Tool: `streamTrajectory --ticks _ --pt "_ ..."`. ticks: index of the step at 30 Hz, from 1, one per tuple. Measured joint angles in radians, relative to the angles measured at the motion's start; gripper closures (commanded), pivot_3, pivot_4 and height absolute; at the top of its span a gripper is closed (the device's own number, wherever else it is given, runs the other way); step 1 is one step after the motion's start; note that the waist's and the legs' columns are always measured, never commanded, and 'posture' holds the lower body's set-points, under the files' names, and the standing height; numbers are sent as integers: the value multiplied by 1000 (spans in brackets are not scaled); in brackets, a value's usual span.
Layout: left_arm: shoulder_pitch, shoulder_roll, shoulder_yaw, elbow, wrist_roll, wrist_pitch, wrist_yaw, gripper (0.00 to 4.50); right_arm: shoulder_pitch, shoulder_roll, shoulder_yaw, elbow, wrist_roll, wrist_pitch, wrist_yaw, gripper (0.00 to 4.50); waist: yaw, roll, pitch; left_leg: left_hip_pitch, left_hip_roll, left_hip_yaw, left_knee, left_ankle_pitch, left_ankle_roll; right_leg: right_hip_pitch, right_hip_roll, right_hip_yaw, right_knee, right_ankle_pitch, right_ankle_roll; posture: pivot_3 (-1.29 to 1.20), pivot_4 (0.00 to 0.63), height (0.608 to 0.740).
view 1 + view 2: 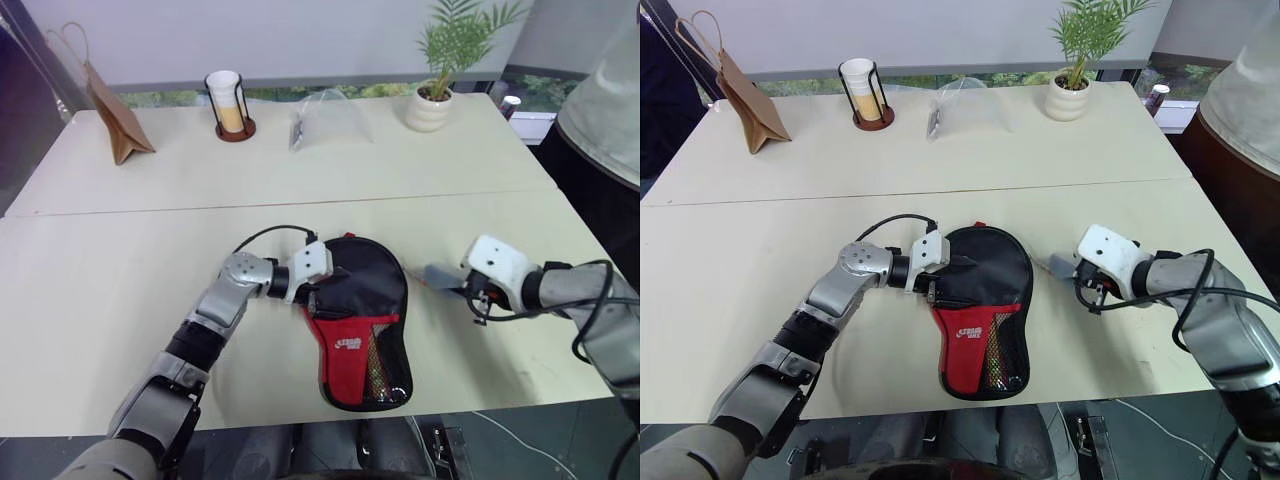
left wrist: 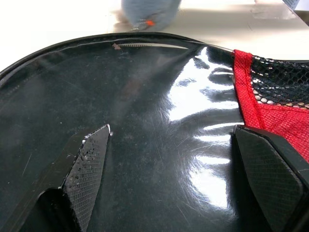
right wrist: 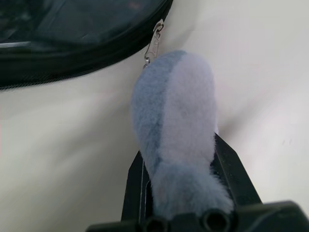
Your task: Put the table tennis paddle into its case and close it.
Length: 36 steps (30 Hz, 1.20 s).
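While the left gripper [image 1: 318, 283] presses its wide-spread black fingers [image 2: 89, 164], gripping nothing, flat on the glossy black face of the paddle-shaped black fabric case with a red panel and mesh pocket [image 1: 358, 322], the right gripper [image 3: 183, 193] has its jaws nearly shut on a fluffy grey-blue zip tassel [image 3: 175, 125]. A small metal clasp [image 3: 154, 41] links the tassel to the case rim at about three o'clock. The case lies on the pale wooden table [image 1: 110, 270], near its front edge. Its long axis runs from twelve to six o'clock, round end away from the robot, narrow red end toward it. The paddle is presumably inside; it cannot be made out. To finish the closing well, the pull should probably follow the rim's curve, low and steady, with the left fingers pinning the case so it cannot slide or twist.
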Motion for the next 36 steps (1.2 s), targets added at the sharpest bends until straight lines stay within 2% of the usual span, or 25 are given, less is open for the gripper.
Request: streamTrajectory --ticks 8,16,29,36 --pt "0 -2 -4 12 0 -20 2 222 173 -40 -116 -190 83 61 47 4356 0 0 0 0 0 0 0 -1 2 3 0 -1 -6 0 0 0 150 740" --pt "0 -3 -8 19 0 -34 1 222 277 -83 -159 -315 131 89 72 4356 0 0 0 0 1 0 0 -2 3 4 -1 -1 -9 0 0 0 150 740" --pt "-6 -5 -17 23 0 -35 1 222 427 -169 -211 -412 165 53 141 4356 2 0 0 0 0 0 0 -2 3 6 -4 -2 -11 -3 4 0 150 740" --pt "3 -6 -21 6 0 -33 6 222 546 -216 -291 -442 138 2 196 4356 17 0 0 0 0 0 0 -3 4 6 -4 -2 -12 -3 4 0 150 740"
